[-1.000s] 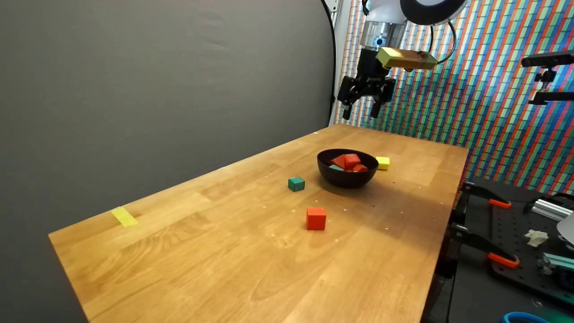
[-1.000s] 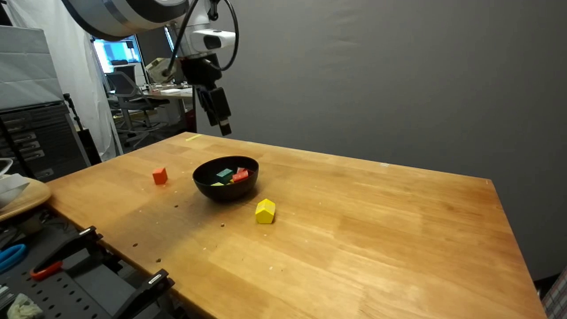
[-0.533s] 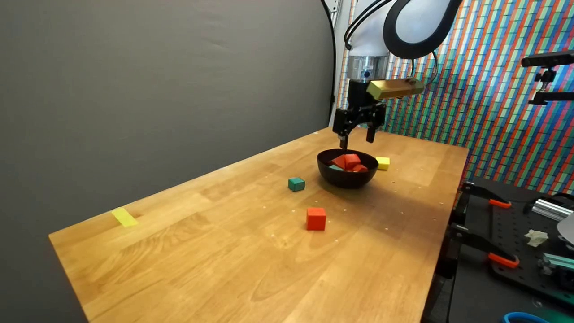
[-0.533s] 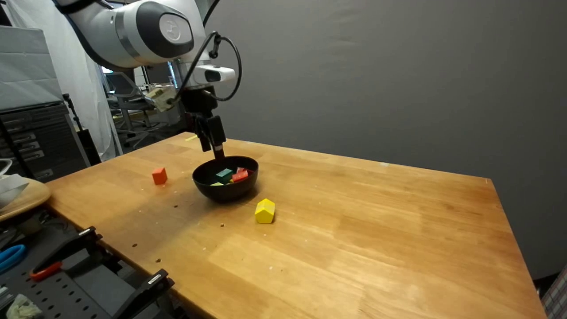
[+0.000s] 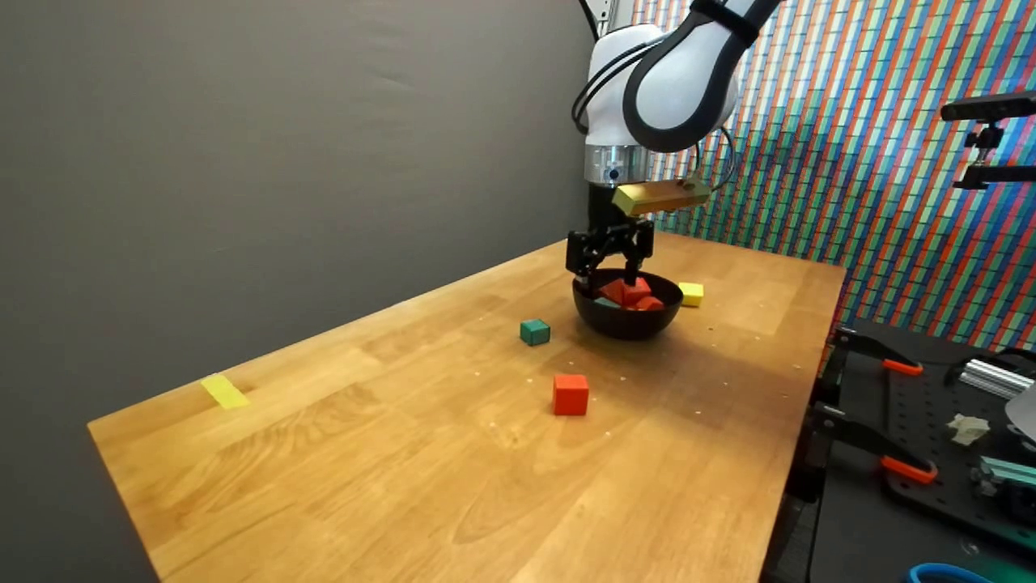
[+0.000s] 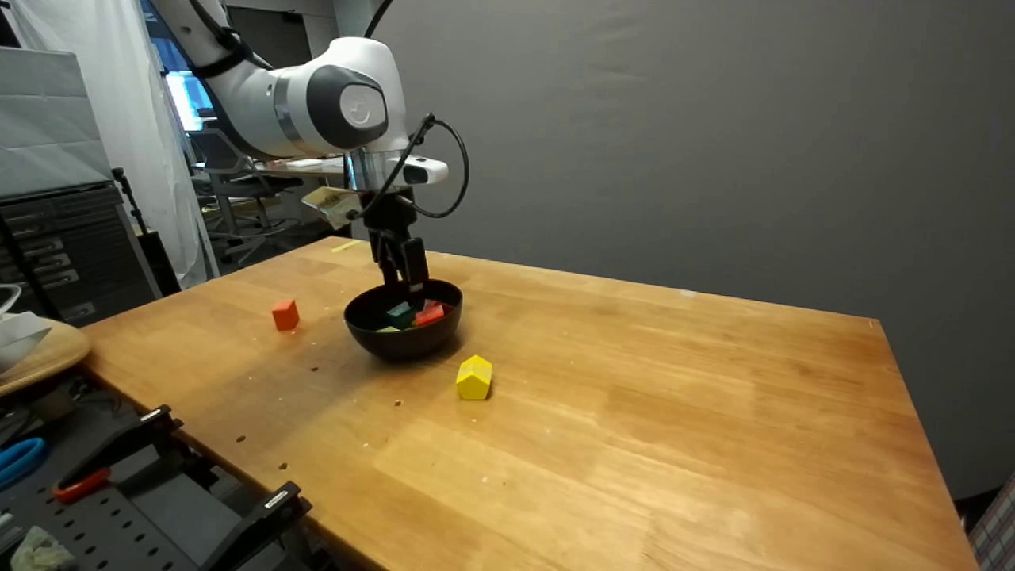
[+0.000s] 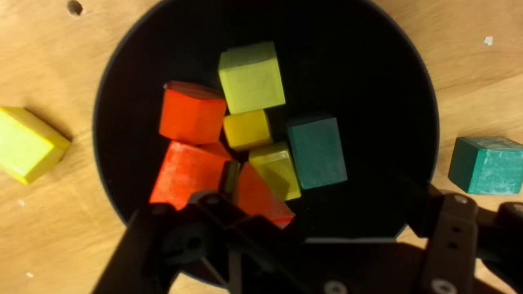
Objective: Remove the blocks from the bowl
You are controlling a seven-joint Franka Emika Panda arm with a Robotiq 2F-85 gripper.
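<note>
In black bowl (image 6: pixel 404 346) on desk (image 6: pixel 674 412), blocks (image 7: pixel 247 130) seen clustered (red, yellow, green) — end effector (image 5: pixel 609 283) positioned at mouth, jaws spread apart.

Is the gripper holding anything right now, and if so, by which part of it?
Nothing is held: the gripper stands open at the bowl, with none of the blocks inside clamped.

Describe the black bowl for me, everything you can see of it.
The bowl is round, black inside and out, with a thin plain rim and no handle in sight; it looks like plastic or something similar. It stands upright on the wooden table. Red blocks, yellow blocks and a green block lie inside it. The open gripper hangs low at its mouth; whether it touches the bowl, I can't tell. The underside is hidden.
</note>
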